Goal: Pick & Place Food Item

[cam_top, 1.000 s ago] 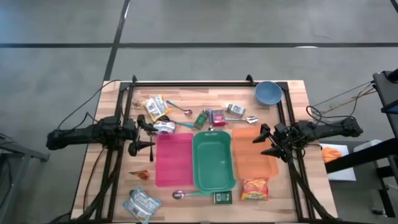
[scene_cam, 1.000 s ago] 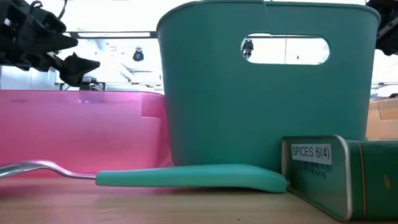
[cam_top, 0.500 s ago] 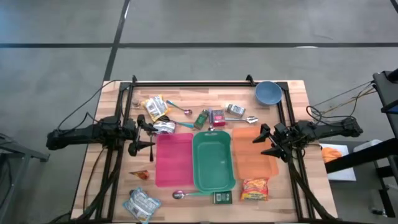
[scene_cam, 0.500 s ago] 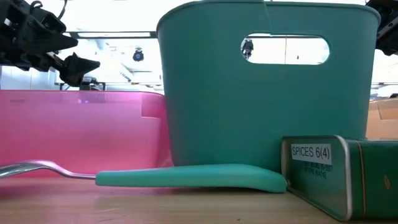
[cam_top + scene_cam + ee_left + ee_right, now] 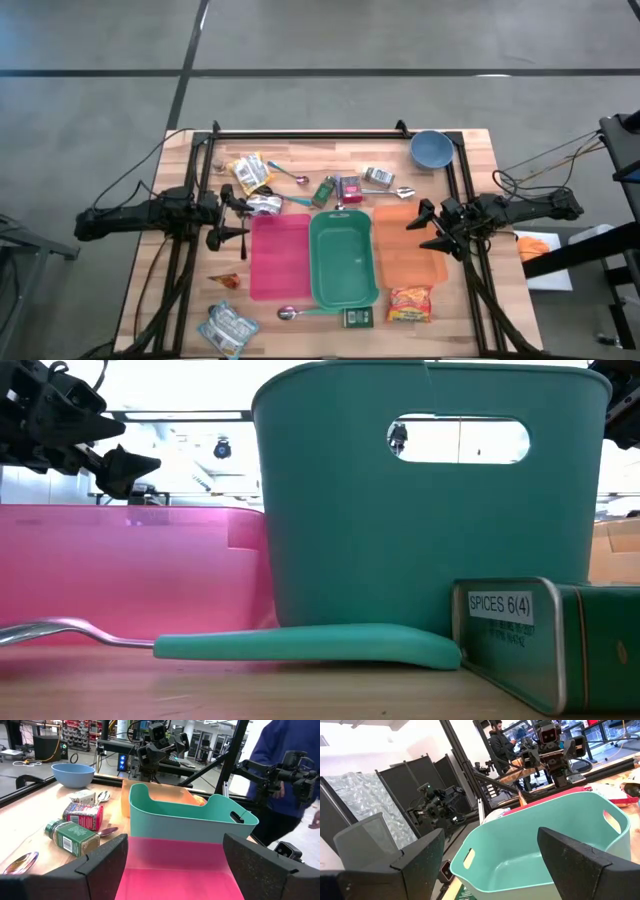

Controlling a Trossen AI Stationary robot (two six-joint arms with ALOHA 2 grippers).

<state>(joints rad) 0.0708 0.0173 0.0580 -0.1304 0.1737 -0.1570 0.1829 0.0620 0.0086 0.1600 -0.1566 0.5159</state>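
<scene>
the noodle packet (image 5: 409,302) lies on the bench (image 5: 470,150) just beside the orange tray (image 5: 405,245), well apart from the right gripper (image 5: 424,228) (released, empty); left gripper (image 5: 232,215) also released.

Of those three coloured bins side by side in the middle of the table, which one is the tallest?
The teal bin in the middle. Its walls rise well above the pink bin and the orange bin flanking it.

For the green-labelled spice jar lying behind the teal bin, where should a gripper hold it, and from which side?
Probably from above, fingers across the middle of the green-labelled spice jar: it lies on its side, so the round body offers two opposite flanks. The red packet lies close by, so descend carefully.
</scene>
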